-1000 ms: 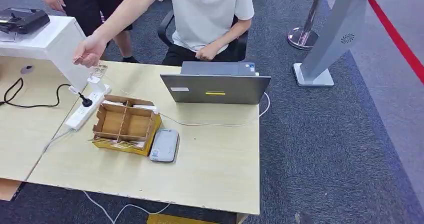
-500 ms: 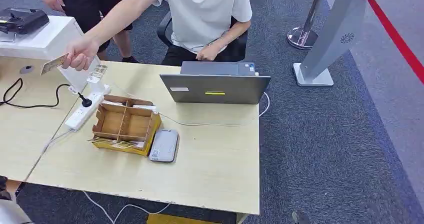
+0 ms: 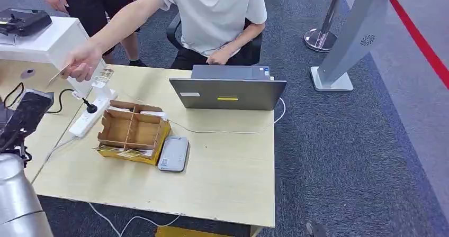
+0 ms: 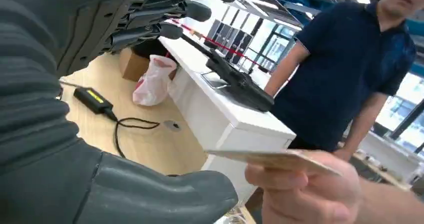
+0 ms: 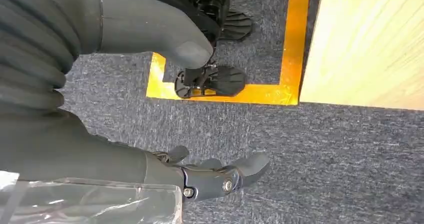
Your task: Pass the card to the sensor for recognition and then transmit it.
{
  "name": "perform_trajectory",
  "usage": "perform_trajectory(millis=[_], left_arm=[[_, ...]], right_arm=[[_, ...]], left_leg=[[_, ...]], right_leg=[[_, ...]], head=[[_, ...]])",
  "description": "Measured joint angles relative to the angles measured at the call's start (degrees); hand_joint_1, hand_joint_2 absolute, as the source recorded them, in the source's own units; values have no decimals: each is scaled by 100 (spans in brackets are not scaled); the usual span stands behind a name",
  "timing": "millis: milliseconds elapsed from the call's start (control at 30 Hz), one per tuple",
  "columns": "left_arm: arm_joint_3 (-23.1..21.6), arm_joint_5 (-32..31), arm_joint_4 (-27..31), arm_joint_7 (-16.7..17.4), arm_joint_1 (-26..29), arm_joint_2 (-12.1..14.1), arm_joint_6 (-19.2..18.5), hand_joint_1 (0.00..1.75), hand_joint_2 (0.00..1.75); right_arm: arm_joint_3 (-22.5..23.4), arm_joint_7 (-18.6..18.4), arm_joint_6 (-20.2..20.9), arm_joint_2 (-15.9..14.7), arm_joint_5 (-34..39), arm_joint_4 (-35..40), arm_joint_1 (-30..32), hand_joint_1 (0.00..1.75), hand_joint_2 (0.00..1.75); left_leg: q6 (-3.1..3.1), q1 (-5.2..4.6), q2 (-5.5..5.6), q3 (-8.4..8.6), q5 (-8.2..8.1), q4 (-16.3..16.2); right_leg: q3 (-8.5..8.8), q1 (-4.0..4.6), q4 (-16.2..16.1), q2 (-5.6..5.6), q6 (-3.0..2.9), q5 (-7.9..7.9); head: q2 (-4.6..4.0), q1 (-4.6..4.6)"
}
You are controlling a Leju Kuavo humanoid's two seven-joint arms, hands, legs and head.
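Fingers of my left hand (image 4: 100, 109) spread empty near a person's hand (image 4: 305, 194) offering the card (image 4: 270, 159); my right hand (image 5: 125, 109) hangs open.

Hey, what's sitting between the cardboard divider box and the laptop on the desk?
In the head view, just a thin white cable crossing bare desktop between the cardboard box and the laptop.

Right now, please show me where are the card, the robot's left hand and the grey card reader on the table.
card (image 4: 272, 159): left wrist view, on its flat face above the person's fingers.
left hand (image 3: 24, 119): head view, on its dark back.
grey card reader (image 3: 173, 153): head view, on its top face.
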State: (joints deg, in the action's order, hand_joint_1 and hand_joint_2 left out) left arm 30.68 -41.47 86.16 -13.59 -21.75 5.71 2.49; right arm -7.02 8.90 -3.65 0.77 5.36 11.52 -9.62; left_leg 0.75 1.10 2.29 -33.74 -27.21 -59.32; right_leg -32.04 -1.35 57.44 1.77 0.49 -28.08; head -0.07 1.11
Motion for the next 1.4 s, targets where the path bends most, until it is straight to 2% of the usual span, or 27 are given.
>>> perform_trajectory(millis=[300, 333, 900, 1100, 1400], left_arm=[[-1115, -1416, -334, 651, -274, 310, 271, 0, 175], [-1251, -1587, -378, 727, -307, 341, 299, 175, 175], [-3282, -4274, -1217, 1726, -931, 758, 771, 175, 175], [-3565, -4793, -1303, 1851, -990, 791, 863, 175, 175], [-3704, -4834, -1403, 1877, -1040, 796, 883, 175, 175]], right_arm=[[0, -68, 44, 31, -70, 0, -4, 0, 175], [0, -81, 50, 35, -85, 0, -5, 0, 175], [81, -197, 109, 63, -205, -26, -2, 0, 175], [107, -208, 162, 63, -219, -46, 4, 0, 175], [131, -208, 168, 63, -219, -52, 8, 0, 175]], left_leg=[[0, 0, 0, -1, 0, -1], [0, 0, 0, -2, 0, -1], [0, 0, 2, -7, 1, -4], [0, 0, -1, -8, 1, -5], [1, 0, -2, -8, 1, -4]], right_leg=[[-1, 0, 0, 1, 1, 1], [-1, 0, 0, 1, 1, 1], [-2, 0, 1, 0, 3, 4], [-7, 0, 2, 5, 2, 5], [-7, 0, 2, 6, 2, 5]], head=[[0, 2], [0, 2], [0, 4], [0, 2], [0, 2]])
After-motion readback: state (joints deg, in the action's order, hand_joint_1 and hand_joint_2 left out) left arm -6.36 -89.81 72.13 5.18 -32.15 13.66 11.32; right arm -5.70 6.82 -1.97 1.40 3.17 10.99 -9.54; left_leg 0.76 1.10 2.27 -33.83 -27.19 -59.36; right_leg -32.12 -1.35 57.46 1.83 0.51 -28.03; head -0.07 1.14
